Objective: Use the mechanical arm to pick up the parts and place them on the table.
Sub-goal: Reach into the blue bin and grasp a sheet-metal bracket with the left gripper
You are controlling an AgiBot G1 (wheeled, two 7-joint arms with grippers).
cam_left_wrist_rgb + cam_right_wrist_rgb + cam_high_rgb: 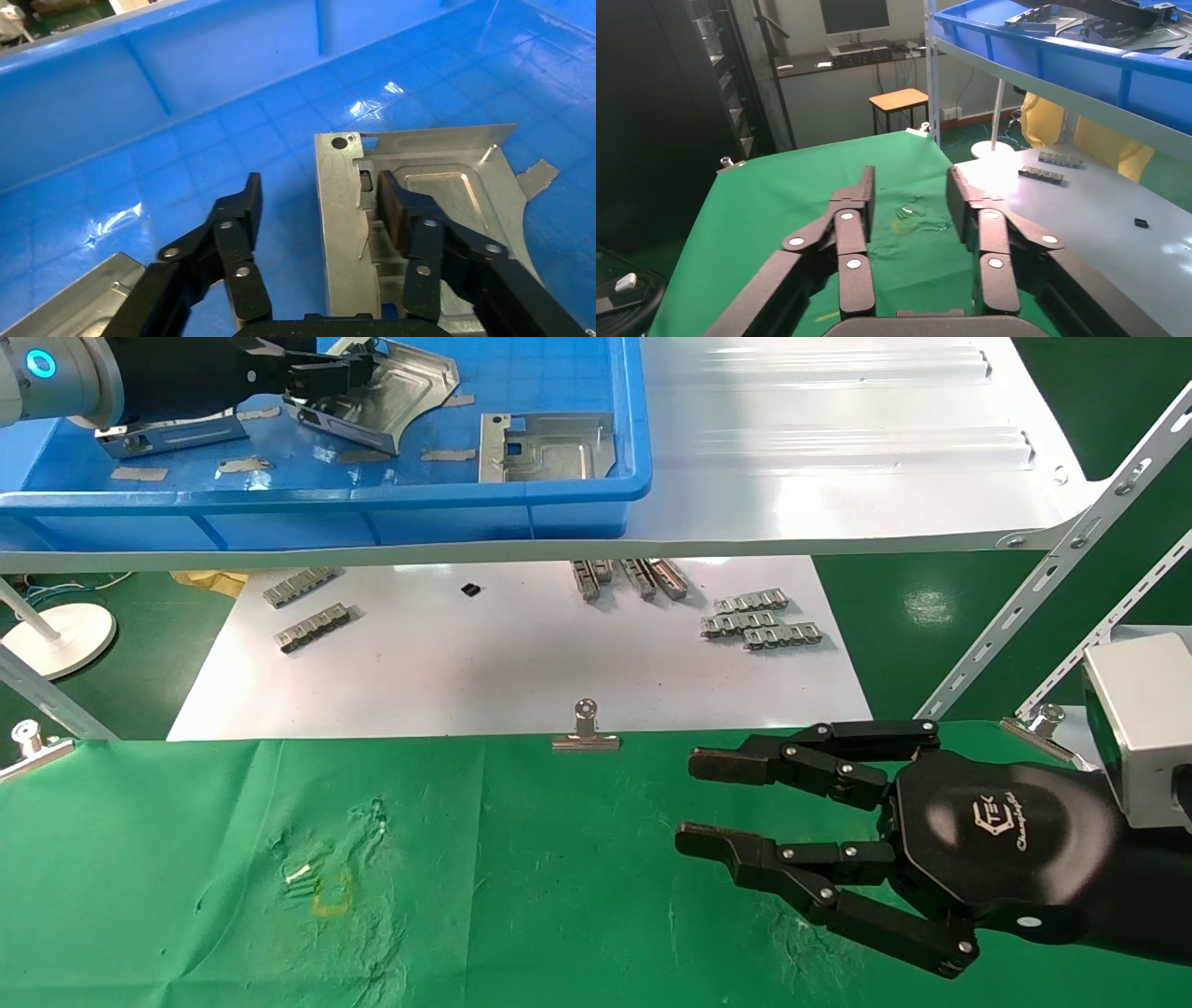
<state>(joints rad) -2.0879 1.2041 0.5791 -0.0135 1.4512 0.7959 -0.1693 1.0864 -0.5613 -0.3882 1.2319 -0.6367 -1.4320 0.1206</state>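
Three shiny metal parts lie in the blue bin (559, 486) on the white shelf (838, 449). The middle part (391, 393) has the left gripper (335, 379) over it. In the left wrist view that part (422, 175) lies flat on the bin floor (246, 140), and the left gripper (316, 210) is spread wide: one finger (397, 210) rests on the part's embossed face next to a small cut-out, while the other finger (242, 210) hangs over bare blue floor just beside the part's straight edge. Nothing is clamped between them.

A second part (549, 447) sits near the bin's right wall, apart from the gripper. A third part (168, 435) lies to the left, partly under the left arm; its corner (70, 295) also shows in the left wrist view.

The right gripper (708, 803) hovers over the green table (186, 859), fingers apart and empty. Small grey ridged strips (759, 621) lie on the white sheet (512, 663) below the shelf. A silver binder clip (585, 728) grips the cloth's far edge.
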